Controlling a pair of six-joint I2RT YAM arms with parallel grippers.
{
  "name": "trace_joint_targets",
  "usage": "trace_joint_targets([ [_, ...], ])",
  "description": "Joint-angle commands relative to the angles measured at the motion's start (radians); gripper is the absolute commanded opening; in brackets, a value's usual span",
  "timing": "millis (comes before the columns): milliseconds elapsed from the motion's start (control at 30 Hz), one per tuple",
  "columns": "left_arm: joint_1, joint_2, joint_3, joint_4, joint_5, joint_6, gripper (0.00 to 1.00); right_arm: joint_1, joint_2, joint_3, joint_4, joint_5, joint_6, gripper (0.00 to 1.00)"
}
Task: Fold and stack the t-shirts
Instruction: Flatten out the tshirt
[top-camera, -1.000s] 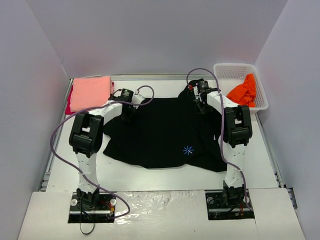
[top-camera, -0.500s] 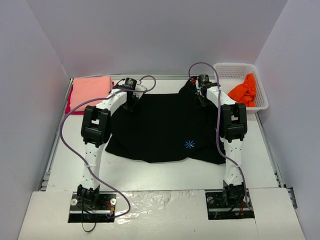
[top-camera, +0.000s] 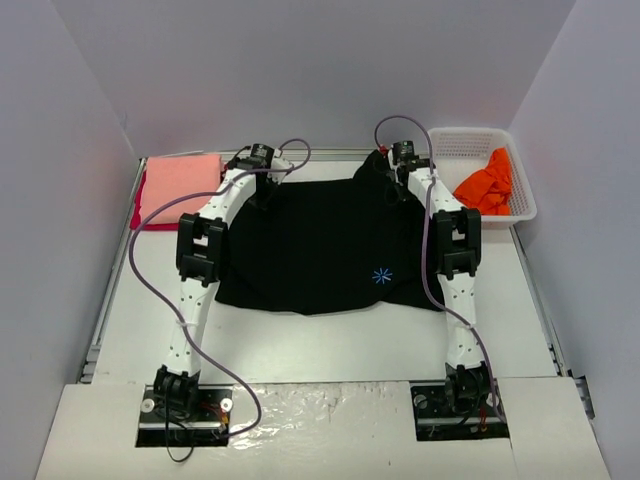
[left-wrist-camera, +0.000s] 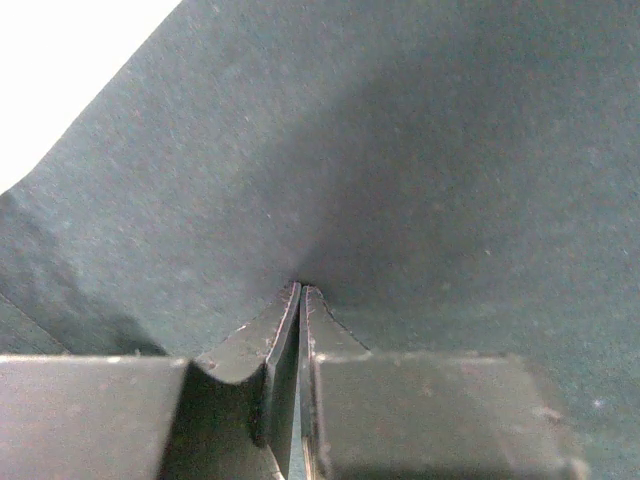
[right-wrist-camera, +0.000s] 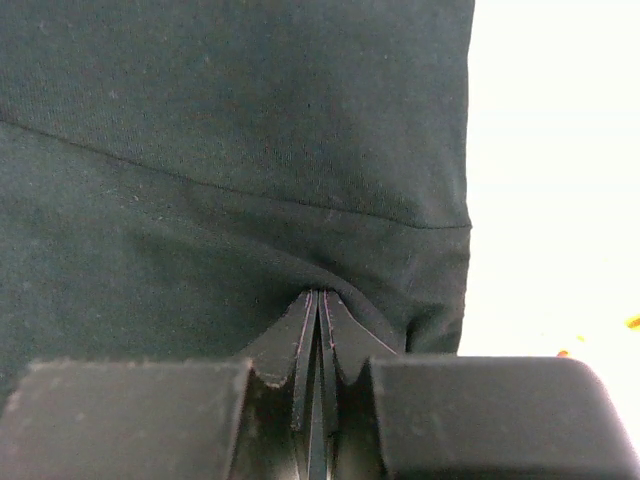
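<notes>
Black t-shirt (top-camera: 320, 250) dragged farther back, left pincer (left-wrist-camera: 300, 290) and right pincer (right-wrist-camera: 318, 295) both pinched shut on its cloth

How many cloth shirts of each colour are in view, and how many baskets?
Large black cloth t-shirt, spread flat: 1
Salmon-pink cloth t-shirt, folded: 1
Red cloth t-shirt, only an edge showing: 1
Bright orange cloth t-shirt, crumpled: 1
White plastic mesh basket: 1
Total: 5
</notes>
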Motion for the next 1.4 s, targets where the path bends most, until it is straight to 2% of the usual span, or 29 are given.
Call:
trace_joint_targets([
  [0, 0.008, 0.031, 0.102, -0.074, -0.026, 0.012, 0.03, -0.002, 0.066, 0.061, -0.041, -0.005, 0.013, 0.0],
  [100, 0.006, 0.024, 0.133, -0.09, -0.024, 0.009, 0.03, 0.009, 0.038, 0.066, -0.042, 0.006, 0.013, 0.0],
  [167, 0.003, -0.054, 0.072, -0.053, -0.024, 0.007, 0.05, 0.016, 0.002, 0.043, -0.041, 0.002, 0.013, 0.0],
  [233, -0.003, -0.133, -0.002, 0.016, -0.039, 0.015, 0.14, 0.025, -0.065, 0.023, -0.042, 0.002, 0.012, 0.0],
  [333, -0.009, -0.339, -0.137, 0.077, -0.05, 0.041, 0.34, 0.038, -0.166, -0.032, -0.042, 0.001, 0.009, 0.02],
  [367, -0.011, -0.378, -0.198, 0.088, -0.05, 0.05, 0.44, 0.039, -0.22, -0.061, -0.042, -0.001, 0.01, 0.03],
  [467, -0.015, -0.525, -0.321, 0.12, -0.078, 0.063, 0.56, 0.045, -0.323, -0.116, -0.042, -0.016, 0.012, 0.09],
  [567, -0.017, -0.673, -0.439, 0.148, -0.081, 0.082, 0.63, 0.05, -0.433, -0.219, -0.053, -0.034, 0.006, 0.17],
  [600, -0.018, -0.711, -0.529, 0.154, -0.081, 0.092, 0.65, 0.05, -0.459, -0.28, -0.064, -0.059, -0.006, 0.18],
  [733, -0.031, -0.913, -0.77, 0.157, -0.082, 0.19, 0.66, 0.058, -0.614, -0.466, -0.126, -0.132, -0.034, 0.19],
  [967, -0.051, -1.194, -1.237, 0.195, -0.023, 0.349, 0.64, 0.065, -0.996, -0.84, -0.142, -0.241, -0.043, 0.23],
  [1033, -0.061, -1.292, -1.368, 0.247, -0.024, 0.369, 0.64, 0.065, -1.062, -0.908, -0.14, -0.28, -0.051, 0.27],
  [1200, -0.072, -1.441, -1.521, 0.294, 0.02, 0.406, 0.64, 0.068, -1.182, -1.038, -0.127, -0.304, -0.034, 0.32],
  [1367, -0.077, -1.451, -1.577, 0.263, 0.074, 0.422, 0.64, 0.067, -1.201, -1.078, -0.104, -0.307, -0.011, 0.34],
])
